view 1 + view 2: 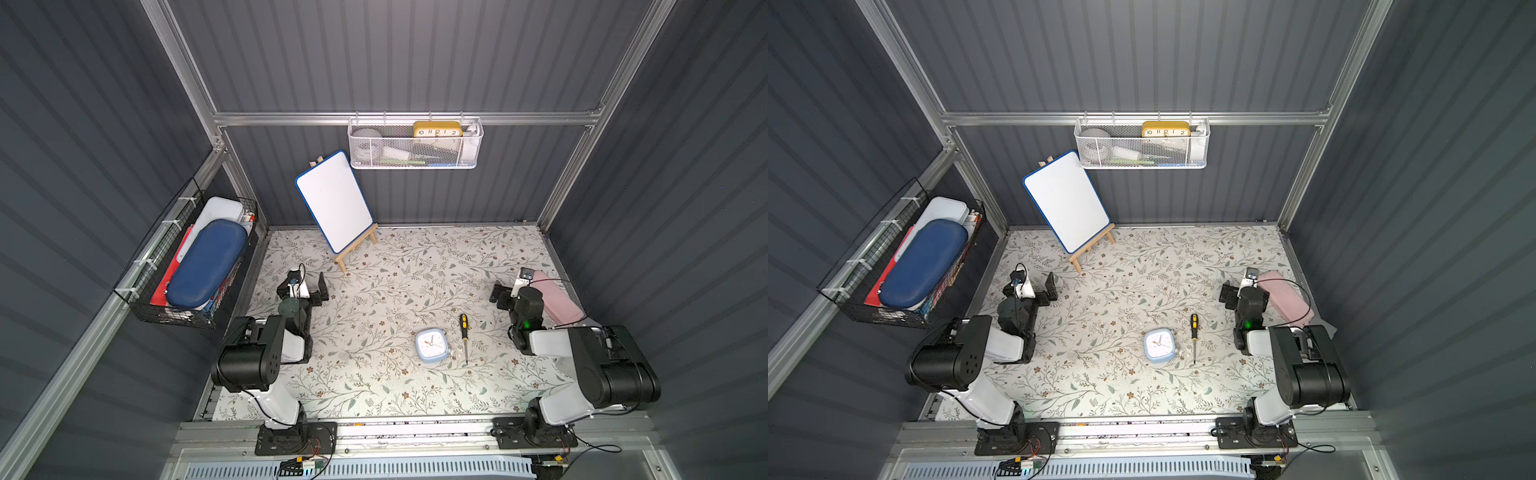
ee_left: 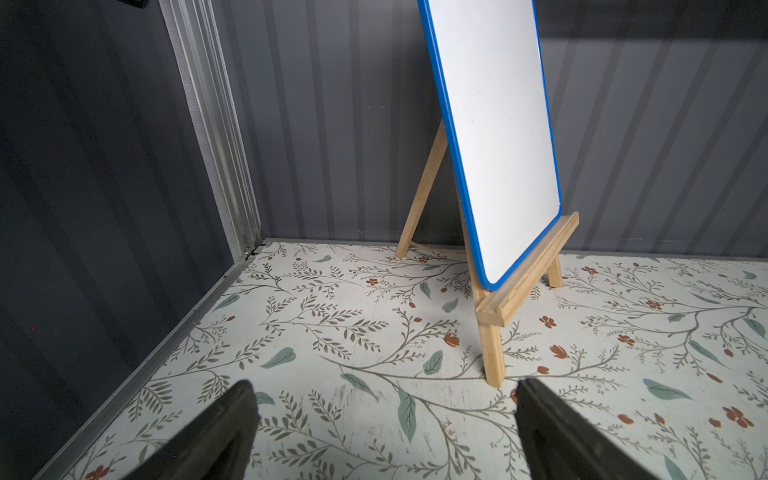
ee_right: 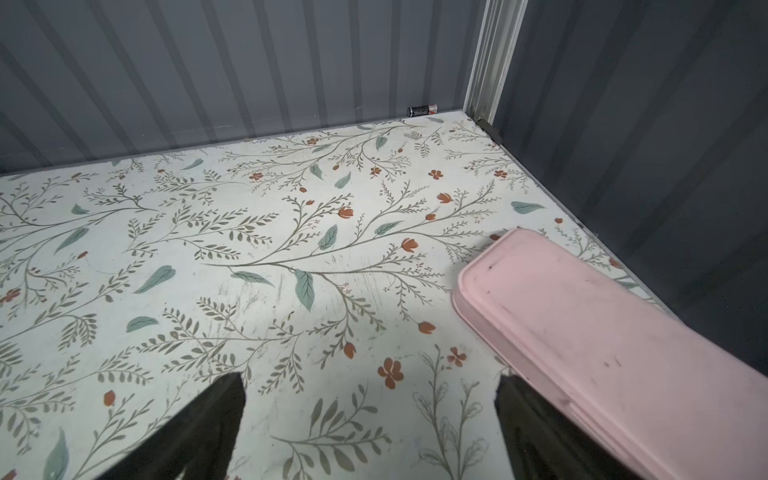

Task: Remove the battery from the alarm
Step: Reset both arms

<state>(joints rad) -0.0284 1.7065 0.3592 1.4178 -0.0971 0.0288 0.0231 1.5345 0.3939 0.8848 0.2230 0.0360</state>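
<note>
The alarm (image 1: 432, 345) (image 1: 1159, 345), a small light-blue rounded-square clock, lies face up on the flowered table (image 1: 395, 282), right of the middle. Its back is out of sight and the battery is hidden. My left gripper (image 1: 304, 283) (image 1: 1032, 286) rests at the left side of the table, far from the alarm. In the left wrist view it (image 2: 384, 390) is open over bare table. My right gripper (image 1: 513, 286) (image 1: 1241, 286) rests at the right side, and in the right wrist view it (image 3: 370, 382) is also open with nothing between its fingers.
A yellow-and-black screwdriver (image 1: 464, 336) lies just right of the alarm. A pink case (image 1: 557, 299) (image 3: 602, 332) sits beside the right gripper. A whiteboard on an easel (image 1: 334, 199) (image 2: 494, 137) stands at the back. A small dark cell (image 3: 423, 110) lies against the back wall. Wall baskets (image 1: 415, 145) (image 1: 187, 266) hang above.
</note>
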